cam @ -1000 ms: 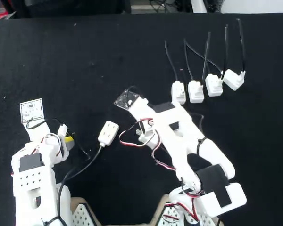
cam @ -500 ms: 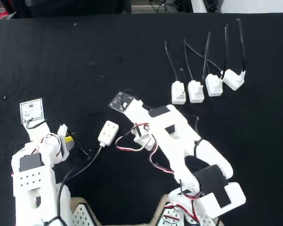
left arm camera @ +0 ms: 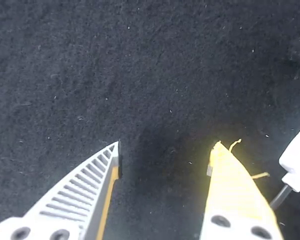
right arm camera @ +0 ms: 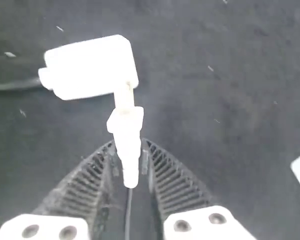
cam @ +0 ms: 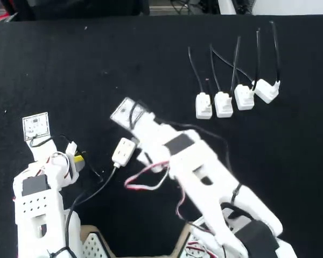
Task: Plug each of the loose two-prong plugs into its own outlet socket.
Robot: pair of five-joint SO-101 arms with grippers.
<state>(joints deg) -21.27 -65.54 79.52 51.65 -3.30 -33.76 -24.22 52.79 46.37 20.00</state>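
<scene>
My right gripper [right arm camera: 126, 146] is shut on a small white two-prong plug [right arm camera: 125, 127]. Its prongs point at the white outlet socket [right arm camera: 90, 66] and touch the socket's near edge. I cannot tell whether they are inserted. From above, the right arm [cam: 172, 145] stretches past the outlet socket [cam: 123, 151], hiding the held plug. Several more white plugs [cam: 223, 104] with black cords lie in a row at the back right. My left gripper [left arm camera: 165, 160] stands open over bare black cloth at the front left.
The socket's black cable [cam: 94, 188] runs toward the front edge between the two arms. Red and white wires [cam: 145, 180] hang off the right arm. A white connector [left arm camera: 297, 155] lies beside the left gripper's yellow finger [left arm camera: 232, 190].
The right arm has swung left and stretched out, bringing its wrist from the table's middle to just right of the outlet socket. The left arm has not moved.
</scene>
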